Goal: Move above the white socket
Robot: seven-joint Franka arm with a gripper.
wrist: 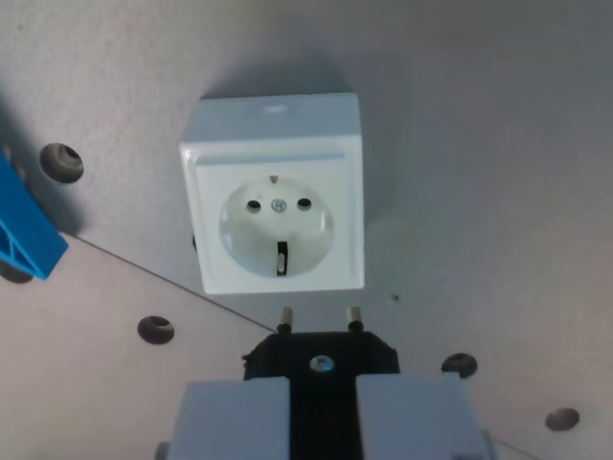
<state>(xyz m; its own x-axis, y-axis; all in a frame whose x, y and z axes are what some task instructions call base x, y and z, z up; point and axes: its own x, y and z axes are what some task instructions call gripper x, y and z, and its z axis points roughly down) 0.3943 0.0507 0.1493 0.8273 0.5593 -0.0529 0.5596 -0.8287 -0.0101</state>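
The grey tabletop (498, 144) fills the whole wrist view, and none of its edges can be seen. A few round holes (61, 161) are dotted over it. The white socket (276, 206) is set flat on the tabletop, a little above the middle of the view, with its round face turned up so a plug can be pushed in from above. A blue block (24, 230) is seen at the wrist view's left, well apart from the socket and partly cut off.

At the bottom of the view, the gripper (321, 412) is closed on a black plug (321, 356). The plug is pinched between the two grey fingers (235, 417), and its two metal pins (284, 315) are pointed toward the socket, most likely so they can be lined up with the two holes. The pins are seen just beside the socket's near edge, though how high they hang cannot be told for sure.

Bare table is left on every side of the socket, so the way over it looks open.
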